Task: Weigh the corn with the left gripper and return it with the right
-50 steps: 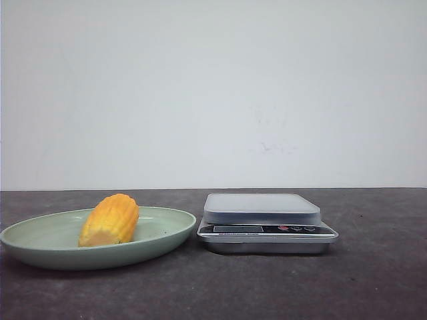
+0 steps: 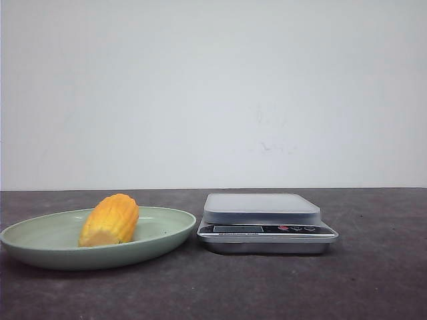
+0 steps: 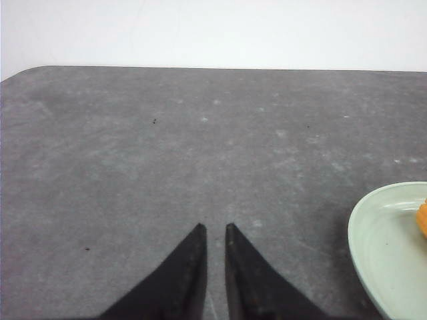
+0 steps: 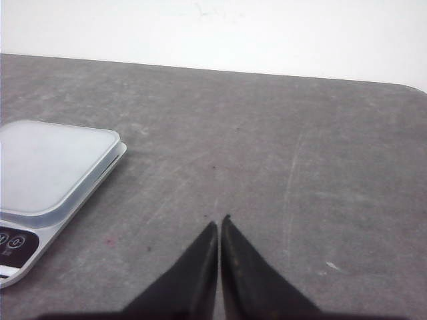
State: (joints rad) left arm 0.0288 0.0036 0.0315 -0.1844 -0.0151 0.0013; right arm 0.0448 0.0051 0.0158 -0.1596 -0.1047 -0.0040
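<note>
The corn [image 2: 110, 220], a stubby yellow-orange cob piece, lies on its side in a pale green oval plate [image 2: 40, 250] at the left, pale cut end towards the front. A silver kitchen scale [image 2: 261, 208] with an empty grey platform stands just right of the plate. Neither gripper shows in the front view. My left gripper [image 3: 215, 227] hangs over bare table, jaws nearly together and empty, with the plate [image 3: 383, 253] and a sliver of the corn [image 3: 423, 220] off to one side. My right gripper [image 4: 219, 220] is shut and empty over bare table beside the scale [image 4: 47, 167].
The dark grey tabletop [image 2: 373, 280] runs back to a plain white wall. Its rounded corners show in both wrist views.
</note>
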